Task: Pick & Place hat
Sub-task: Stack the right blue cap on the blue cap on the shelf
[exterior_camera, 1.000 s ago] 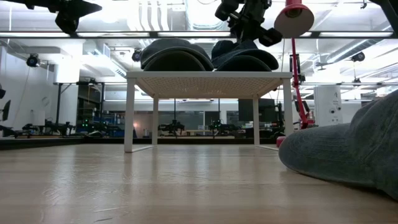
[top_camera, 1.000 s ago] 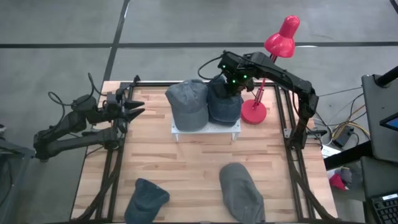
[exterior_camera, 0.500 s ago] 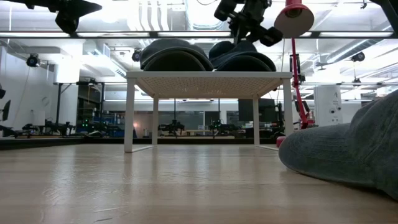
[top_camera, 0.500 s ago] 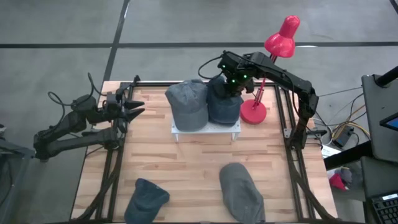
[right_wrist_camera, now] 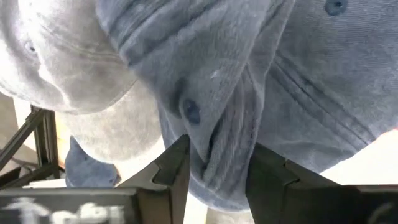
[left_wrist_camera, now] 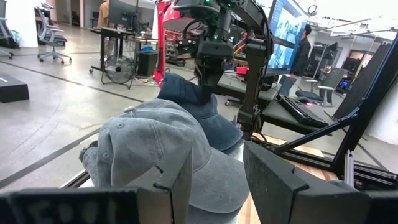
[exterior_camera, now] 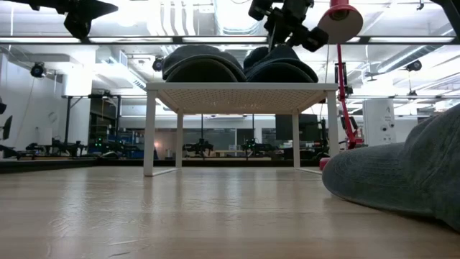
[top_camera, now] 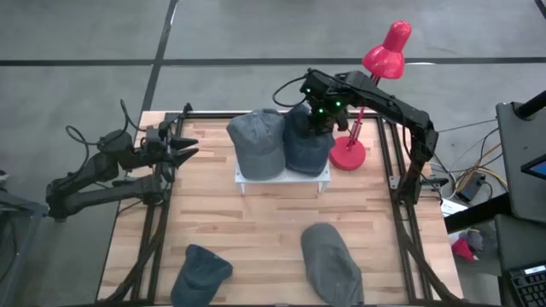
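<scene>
1. The dark blue hat (top_camera: 305, 141) sits on the little white rack (top_camera: 282, 176), beside a grey hat (top_camera: 256, 142).
2. The right end effector (top_camera: 321, 119) is open just above it, fingers around a fold.
3. It looks soft and floppy; pinch the cloth on top.
4. The left end effector (top_camera: 189, 147), half open and empty, waits at the surface's (top_camera: 256, 222) left edge.

Right arm reaches across from the table's far right corner, its right gripper (top_camera: 314, 119) pointing down, fingers parted with fabric between them. Left arm waits at the left edge, left gripper (top_camera: 189, 147) aimed inward, fingers apart.
</scene>
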{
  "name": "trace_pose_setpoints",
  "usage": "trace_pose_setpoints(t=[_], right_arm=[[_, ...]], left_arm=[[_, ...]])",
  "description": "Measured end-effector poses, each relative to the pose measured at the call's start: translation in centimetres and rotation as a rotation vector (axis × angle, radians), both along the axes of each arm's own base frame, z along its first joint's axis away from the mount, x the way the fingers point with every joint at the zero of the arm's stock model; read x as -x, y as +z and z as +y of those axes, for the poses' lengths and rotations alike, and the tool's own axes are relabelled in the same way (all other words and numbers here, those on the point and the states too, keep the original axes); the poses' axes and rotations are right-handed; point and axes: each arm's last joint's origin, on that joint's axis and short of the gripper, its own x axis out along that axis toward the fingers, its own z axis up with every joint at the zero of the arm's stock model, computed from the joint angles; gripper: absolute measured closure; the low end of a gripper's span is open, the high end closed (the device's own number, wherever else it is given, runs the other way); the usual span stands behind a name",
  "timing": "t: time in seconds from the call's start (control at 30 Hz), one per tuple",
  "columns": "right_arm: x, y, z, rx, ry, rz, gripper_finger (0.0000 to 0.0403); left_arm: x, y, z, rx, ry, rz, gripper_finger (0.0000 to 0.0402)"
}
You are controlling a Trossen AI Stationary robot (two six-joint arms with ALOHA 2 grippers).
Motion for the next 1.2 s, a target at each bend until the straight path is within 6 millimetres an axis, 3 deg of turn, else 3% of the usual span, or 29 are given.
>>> trace_pose_setpoints(t=[0.47, 0.9, 1.2], right_arm=[[0.3, 0.2, 0.1, 0.032, 0.068, -0.002, 0.0257], [0.1, -0.3, 0.0, 0.051, 0.115, -0.001, 0.0297], [0.9, 1.9, 0.4, 0.069, 0.122, -0.037, 0.0298]], left_arm=[[0.0, 0.0, 0.0, -0.01, -0.001, 0.002, 0.0257], [0.0, 0.2, 0.0, -0.019, 0.0, -0.02, 0.0257], [0.0, 0.2, 0.0, -0.019, 0.0, -0.02, 0.0257]])
